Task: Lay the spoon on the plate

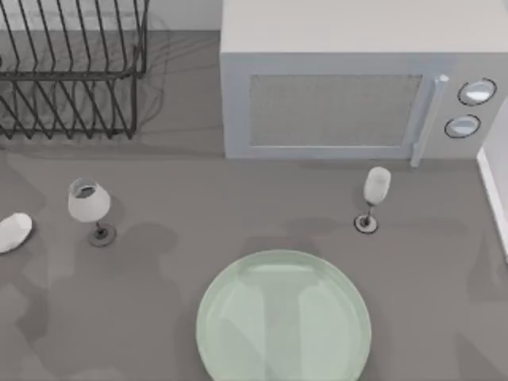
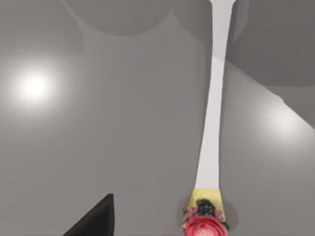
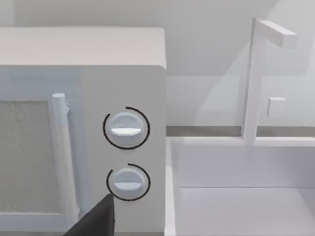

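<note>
Lying at the worktop's point(image 1: 159, 262) left edge, far left of the plate point(image 1: 283, 317), is the spoon point(image 1: 13, 232). Left wrist: its handle and pink flower ornament. Right wrist: microwave point(image 3: 123, 147) dials. Whether either tool is apart or together, I cannot tell.

The plate point(image 1: 283, 317) lies on the table point(image 1: 175, 317) at the front, near the middle. The spoon point(image 1: 13, 232) lies at the table's left edge. One glass point(image 1: 88, 202) stands just right of the spoon; a second glass point(image 1: 375, 190) stands behind the plate, to its right. The microwave point(image 1: 349, 79) stands at the back right, with the dish rack point(image 1: 71, 71) at the back left.
</note>
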`<act>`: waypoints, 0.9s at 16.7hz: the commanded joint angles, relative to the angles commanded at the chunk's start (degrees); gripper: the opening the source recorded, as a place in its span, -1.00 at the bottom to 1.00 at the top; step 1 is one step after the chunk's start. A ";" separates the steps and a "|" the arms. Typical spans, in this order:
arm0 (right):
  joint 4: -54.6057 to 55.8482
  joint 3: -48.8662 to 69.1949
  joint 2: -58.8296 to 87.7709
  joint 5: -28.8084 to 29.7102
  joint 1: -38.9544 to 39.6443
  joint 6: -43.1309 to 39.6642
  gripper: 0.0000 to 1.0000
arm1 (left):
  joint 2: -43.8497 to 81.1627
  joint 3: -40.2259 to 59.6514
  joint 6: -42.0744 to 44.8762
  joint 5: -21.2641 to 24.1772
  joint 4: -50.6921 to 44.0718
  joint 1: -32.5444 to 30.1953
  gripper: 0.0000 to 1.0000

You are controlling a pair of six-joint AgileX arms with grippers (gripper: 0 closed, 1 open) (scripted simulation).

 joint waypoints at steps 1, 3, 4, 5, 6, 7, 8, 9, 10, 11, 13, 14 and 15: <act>0.00 0.00 0.00 0.00 0.00 0.00 1.00 | 2.02 1.49 1.13 -0.14 -1.15 0.57 1.00; 0.00 0.00 0.00 0.00 0.00 0.00 1.00 | 4.22 3.16 2.33 -0.33 -2.39 1.25 1.00; 0.00 0.00 0.00 0.00 0.00 0.00 1.00 | 4.43 3.32 2.44 -0.35 -2.50 1.32 1.00; 0.00 0.00 0.00 0.00 0.00 0.00 1.00 | 4.43 3.32 2.44 -0.35 -2.50 1.32 1.00; 0.00 0.00 0.00 0.00 0.00 0.00 1.00 | 4.43 3.32 2.44 -0.35 -2.50 1.32 1.00; 0.00 0.00 0.00 0.00 0.00 0.00 1.00 | 4.43 3.32 2.44 -0.35 -2.50 1.32 1.00; 0.00 0.00 0.00 0.00 0.00 0.00 1.00 | 4.25 3.14 2.37 -0.32 -2.36 1.02 1.00; 0.00 0.00 0.00 0.00 0.00 0.00 1.00 | 4.35 3.03 2.36 -0.32 -2.19 1.04 1.00; 0.00 0.00 0.00 0.00 0.00 0.00 1.00 | 4.76 2.55 2.35 -0.33 -1.47 1.10 1.00; 0.00 0.00 0.00 0.00 0.00 0.00 1.00 | 5.40 1.75 2.34 -0.34 -0.18 1.16 1.00; 0.00 0.00 0.00 0.00 0.00 0.00 1.00 | 7.36 -0.56 2.40 -0.35 4.21 1.27 1.00; 0.00 0.00 0.00 0.00 0.00 0.00 1.00 | 8.63 -1.96 2.49 -0.34 7.08 1.33 1.00; 0.00 0.00 0.00 0.00 0.00 0.00 1.00 | 9.96 -3.47 2.57 -0.34 10.11 1.37 1.00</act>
